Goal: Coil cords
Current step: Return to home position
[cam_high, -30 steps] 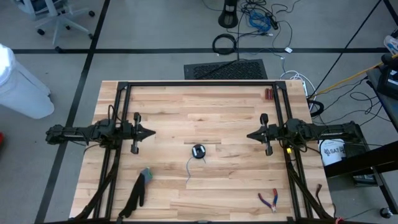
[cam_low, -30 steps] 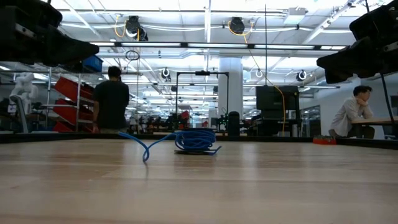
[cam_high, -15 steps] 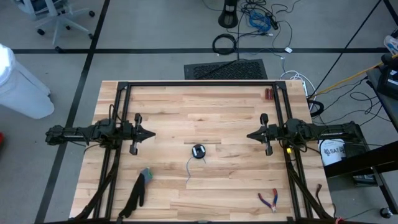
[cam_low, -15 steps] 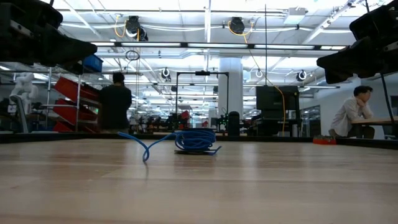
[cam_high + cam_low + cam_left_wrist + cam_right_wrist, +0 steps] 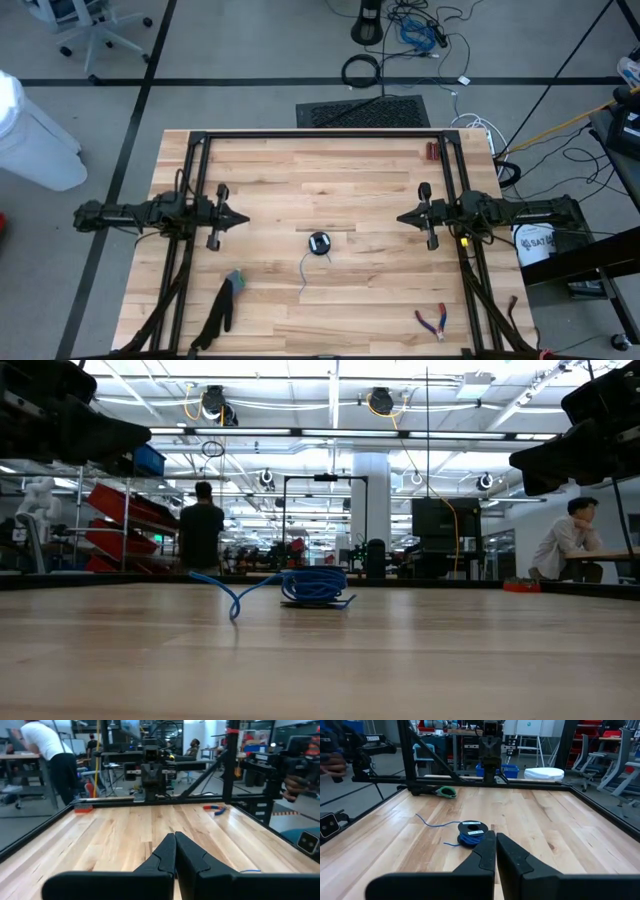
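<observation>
Cord (image 5: pixel 318 243) coiled mid surface (image 5: pixel 380 290), loose tail toward 7 o'clock. Left tool (image 5: pixel 243 214) at 9 o'clock, right tool (image 5: pixel 402 217) at 3 o'clock, both pressed together, empty. Risk: free tail may spring, loosen coil.

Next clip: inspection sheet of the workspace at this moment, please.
Surface: wood table, no spills seen.
Job's things: blue cord wound on a black spool near the centre, loose tail on the table.
Clutter (high view): pliers lower right; green-tipped dark item lower left; red block upper right.
Claws: left claw and right claw shut, raised at the sides, holding nothing.
Cables: black cable ring and loose cords on the floor beyond the table.
Surroundings: one person standing, one seated, far off.
</observation>
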